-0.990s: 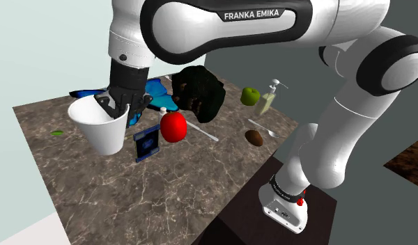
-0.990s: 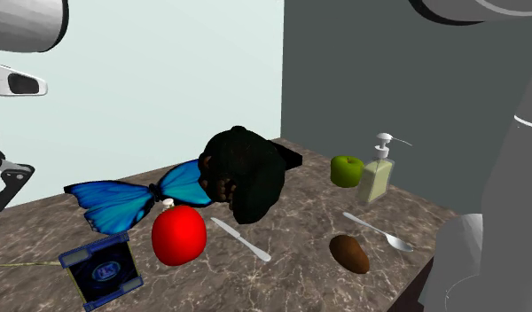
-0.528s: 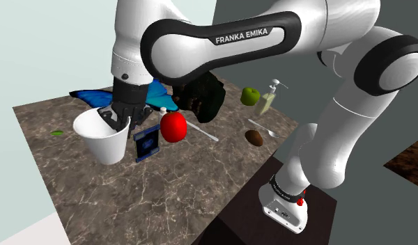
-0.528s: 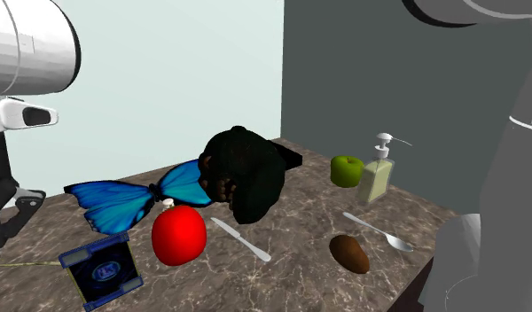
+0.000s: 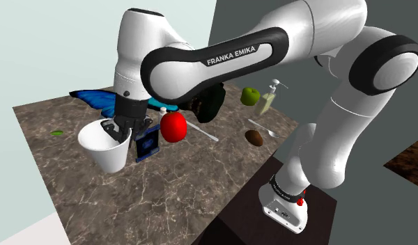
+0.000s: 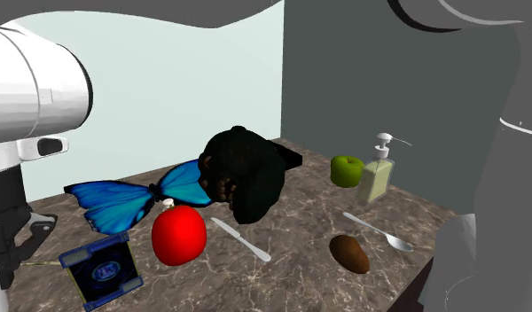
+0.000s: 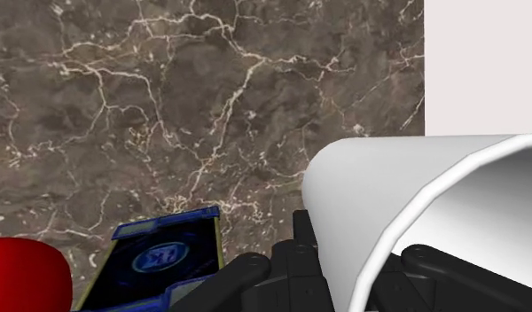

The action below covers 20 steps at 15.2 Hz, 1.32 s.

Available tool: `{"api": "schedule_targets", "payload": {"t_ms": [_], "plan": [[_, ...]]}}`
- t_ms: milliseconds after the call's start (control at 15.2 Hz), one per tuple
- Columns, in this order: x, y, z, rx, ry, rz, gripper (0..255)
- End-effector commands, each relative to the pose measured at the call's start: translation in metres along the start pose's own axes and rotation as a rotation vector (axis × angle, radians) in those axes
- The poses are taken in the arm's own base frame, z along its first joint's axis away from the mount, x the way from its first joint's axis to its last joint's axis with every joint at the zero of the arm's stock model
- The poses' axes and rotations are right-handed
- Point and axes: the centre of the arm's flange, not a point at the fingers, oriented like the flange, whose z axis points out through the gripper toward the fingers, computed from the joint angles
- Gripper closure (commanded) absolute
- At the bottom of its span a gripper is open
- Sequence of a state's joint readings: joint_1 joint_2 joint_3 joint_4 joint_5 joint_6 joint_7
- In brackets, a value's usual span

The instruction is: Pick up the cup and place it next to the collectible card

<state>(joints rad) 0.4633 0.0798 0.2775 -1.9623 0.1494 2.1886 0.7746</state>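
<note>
Clamps the claw on the rim of the white cup, just beside the blue collectible card. Leaves bare tabletop open toward the shoulder view's near edge. Puts a red round object just past the card's far side.

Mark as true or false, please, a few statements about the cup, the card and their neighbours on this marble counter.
1. The pincer clasps the white cup by its wall. True.
2. The cup lies tipped on its side. False: its mouth faces up.
3. In the shoulder view, the blue card sits between the cup and the red round object. True.
4. The soap dispenser stands beside the blue butterfly. False: it stands beside the green apple, far from the butterfly.
</note>
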Motion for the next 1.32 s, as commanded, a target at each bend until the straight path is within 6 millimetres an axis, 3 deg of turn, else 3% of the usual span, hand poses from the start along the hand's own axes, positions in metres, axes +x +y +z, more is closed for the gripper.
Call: {"api": "schedule_targets", "payload": {"t_ms": [0, 858, 1254], "plan": [[-0.001, 0.002, 0.011, 0.001, 0.001, 0.000, 255], [0.000, 0.016, 0.078, 0.001, 0.001, 0.000, 255], [0.000, 0.017, 0.080, 0.001, 0.001, 0.000, 255]]}}
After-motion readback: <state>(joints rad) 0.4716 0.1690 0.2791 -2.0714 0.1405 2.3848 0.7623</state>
